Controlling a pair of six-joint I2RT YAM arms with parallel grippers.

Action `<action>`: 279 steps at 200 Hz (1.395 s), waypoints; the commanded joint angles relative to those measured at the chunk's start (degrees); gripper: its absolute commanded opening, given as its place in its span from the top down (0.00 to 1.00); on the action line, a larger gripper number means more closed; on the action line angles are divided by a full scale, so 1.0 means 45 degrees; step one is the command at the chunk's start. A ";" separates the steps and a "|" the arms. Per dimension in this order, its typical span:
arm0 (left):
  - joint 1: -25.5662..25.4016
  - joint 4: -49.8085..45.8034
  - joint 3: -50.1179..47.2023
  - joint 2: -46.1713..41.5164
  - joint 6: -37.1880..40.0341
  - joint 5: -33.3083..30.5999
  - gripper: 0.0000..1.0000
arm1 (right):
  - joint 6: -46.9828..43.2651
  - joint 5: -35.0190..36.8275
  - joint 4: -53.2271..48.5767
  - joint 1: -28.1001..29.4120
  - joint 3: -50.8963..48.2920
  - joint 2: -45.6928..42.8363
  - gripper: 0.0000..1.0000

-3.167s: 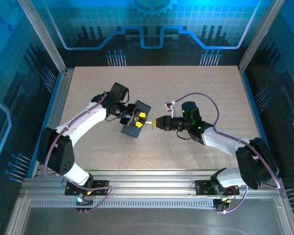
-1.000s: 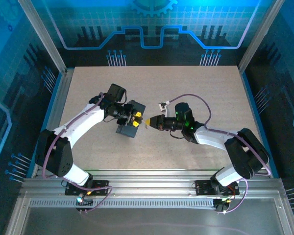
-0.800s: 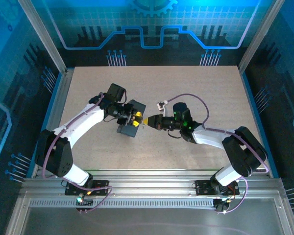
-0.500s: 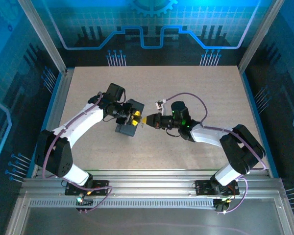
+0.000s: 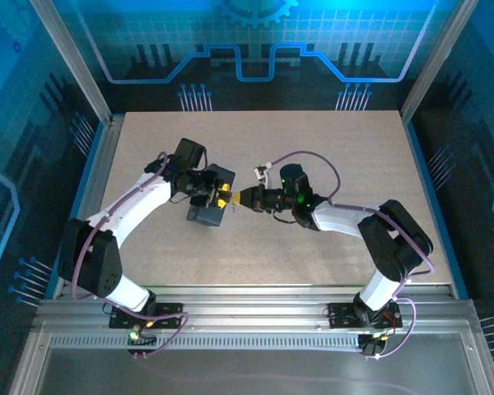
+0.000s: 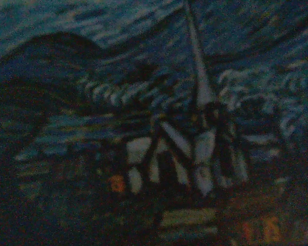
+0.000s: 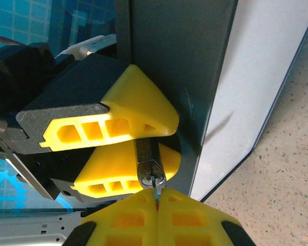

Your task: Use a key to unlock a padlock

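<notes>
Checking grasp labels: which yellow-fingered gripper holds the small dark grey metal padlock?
The left gripper: it clamps the padlock. The right gripper is shut on the slim metal key, tip at the padlock.

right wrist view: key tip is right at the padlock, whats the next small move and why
Probably ease the right gripper slightly forward along the key's line, to seat it before any turn. The key, pinched in its shut fingers, has only its tip at the end face of the padlock, which the left gripper clamps steady. How deep it sits cannot be told.
</notes>
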 commanded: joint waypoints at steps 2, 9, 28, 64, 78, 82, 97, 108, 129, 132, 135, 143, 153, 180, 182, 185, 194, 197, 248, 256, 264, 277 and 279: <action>-0.0469 0.1132 -0.0028 -0.0328 -0.0056 0.2333 1.00 | -0.1006 -0.1342 0.0722 0.0933 0.1141 -0.0588 0.88; -0.0334 0.1052 -0.0090 -0.0400 -0.0015 0.2331 1.00 | -0.1540 -0.1392 -0.0094 0.0801 0.1132 -0.0837 0.83; -0.0013 0.0882 -0.0210 -0.0576 0.0074 0.2348 1.00 | -0.3024 -0.1674 -0.2193 0.0283 0.1115 -0.1511 0.72; 0.0372 0.0798 -0.0269 -0.0787 0.0209 0.2521 1.00 | -0.5116 -0.2788 -0.5460 -0.0985 0.1365 -0.2374 0.58; 0.0428 0.0820 -0.0308 -0.0788 0.0263 0.2628 1.00 | -0.5962 -0.3097 -0.6767 -0.1549 0.1434 -0.2692 0.55; 0.0445 0.0820 -0.0323 -0.0784 0.0286 0.2674 1.00 | -0.6267 -0.3143 -0.7192 -0.1690 0.1487 -0.2752 0.54; 0.0496 0.0858 -0.0295 -0.0713 0.0366 0.2860 1.00 | -0.7446 -0.3363 -0.8687 -0.2200 0.1720 -0.2968 0.52; 0.0530 0.0765 -0.0194 -0.0630 0.0523 0.2968 1.00 | -0.8412 -0.3398 -0.9768 -0.2486 0.1936 -0.3098 0.53; 0.0569 0.0411 0.0177 -0.0319 0.1008 0.3379 1.00 | -1.0860 -0.2527 -1.1350 -0.2537 0.2362 -0.3547 0.67; 0.0590 0.0349 0.0223 -0.0284 0.1095 0.3402 1.00 | -1.1218 -0.2291 -1.1414 -0.2516 0.2364 -0.3641 0.68; 0.0585 0.0317 0.0273 -0.0240 0.1179 0.3446 1.00 | -1.1517 -0.1988 -1.1449 -0.2464 0.2352 -0.3746 0.70; 0.0585 0.0195 0.0384 -0.0103 0.1331 0.3668 1.00 | -1.2401 -0.1136 -1.1296 -0.2326 0.2189 -0.4022 0.71; 0.0584 0.0003 0.0559 0.0028 0.1582 0.3837 1.00 | -1.3510 -0.0096 -1.0437 -0.2099 0.1662 -0.4447 0.72; 0.0589 -0.0806 0.1181 0.0461 0.2431 0.4234 1.00 | -1.6253 0.2485 -0.5113 -0.1331 -0.1330 -0.5588 0.73; 0.0585 -0.0856 0.1206 0.0480 0.2469 0.4250 1.00 | -1.6399 0.2624 -0.4678 -0.1308 -0.1479 -0.5628 0.72; 0.0574 -0.0896 0.1231 0.0519 0.2518 0.4260 1.00 | -1.6591 0.2823 -0.4147 -0.1237 -0.1646 -0.5674 0.72; 0.0601 -0.0996 0.1301 0.0564 0.2633 0.4319 1.00 | -1.7097 0.3197 -0.3067 -0.1083 -0.1780 -0.5646 0.72; 0.0589 -0.1070 0.1306 0.0564 0.2658 0.4301 1.00 | -1.7301 0.3269 -0.2981 -0.1050 -0.1718 -0.5583 0.72; 0.0599 -0.1106 0.1289 0.0623 0.2745 0.4281 1.00 | -2.1357 0.5895 -0.2279 0.1001 -0.1527 -0.4660 0.79; 0.0584 -0.1072 0.1256 0.0632 0.2744 0.4269 1.00 | -2.1766 0.6372 -0.2135 0.1293 -0.1562 -0.4531 0.78; 0.0589 -0.1031 0.1232 0.0641 0.2705 0.4281 1.00 | -2.2196 0.6672 -0.2120 0.1517 -0.1562 -0.4456 0.77; 0.0585 -0.0910 0.1216 0.0672 0.2645 0.4300 1.00 | -2.2574 0.6890 -0.2083 0.1749 -0.1552 -0.4393 0.77; 0.0584 -0.0911 0.1210 0.0664 0.2634 0.4291 1.00 | -2.2588 0.6899 -0.2090 0.1777 -0.1544 -0.4367 0.77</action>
